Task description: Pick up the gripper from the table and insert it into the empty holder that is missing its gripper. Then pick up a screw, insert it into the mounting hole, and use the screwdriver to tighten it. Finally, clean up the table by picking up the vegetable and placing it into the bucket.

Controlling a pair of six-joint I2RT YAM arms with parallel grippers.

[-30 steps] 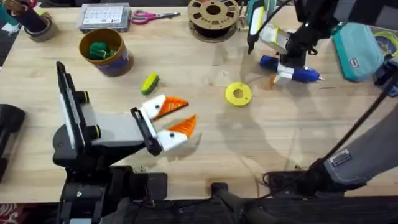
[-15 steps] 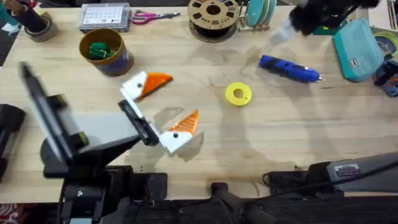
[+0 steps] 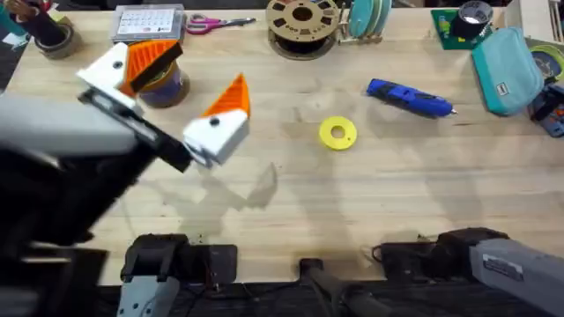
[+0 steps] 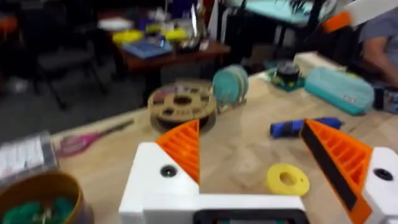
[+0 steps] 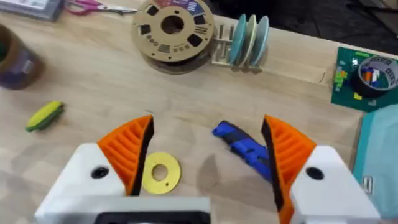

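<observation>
Close under the overhead camera the left arm rises large, dark and blurred, its left tool [image 3: 176, 97] spread wide and empty; one orange-tipped finger covers most of the bucket [image 3: 167, 86], so only a strip of the blue-purple wall shows beside it. Half a second ago this tool sat lower, over the middle of the tabletop [image 3: 370, 194]; it has since swung up toward the bucket. The vegetable cannot be made out from above, being under the raised tool; the right wrist view catches the vegetable [image 5: 45, 116] lying on the wood, apart from the bucket. The right tool [image 5: 205, 152] also stands wide with nothing between its orange pads. Past it lie a flat yellow ring [image 3: 337, 133] and, farther on, the screwdriver [image 3: 410, 97], flat on the planks where it was. At the far edge stands a filament spool [image 3: 302, 24].
</observation>
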